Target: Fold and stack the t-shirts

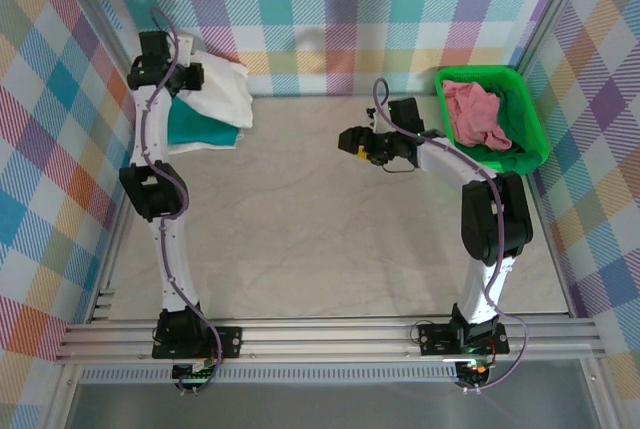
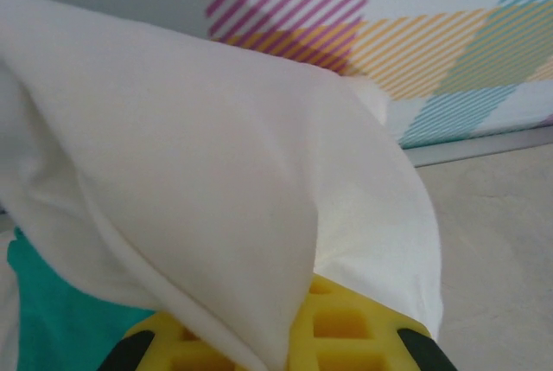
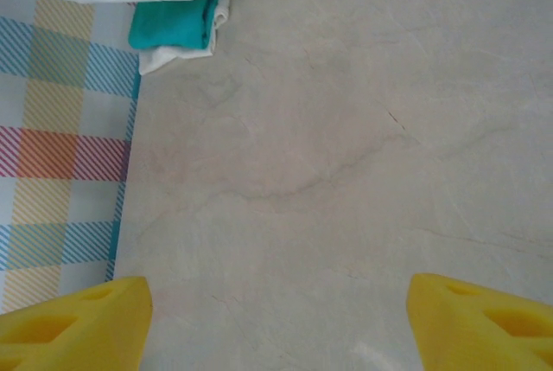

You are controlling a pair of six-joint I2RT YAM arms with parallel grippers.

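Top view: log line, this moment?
left gripper: shut on cream t-shirt atop teal t-shirt | right gripper: open, empty | pink t-shirt: in green basket

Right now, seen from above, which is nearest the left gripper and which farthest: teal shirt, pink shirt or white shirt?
1. The white shirt, far left corner, pinched by the left gripper.
2. The teal shirt, left side, partly under the white one.
3. The pink shirt, far right, inside the green basket.

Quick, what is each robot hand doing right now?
The left gripper: closed on the white shirt.
The right gripper: open, holding nothing.
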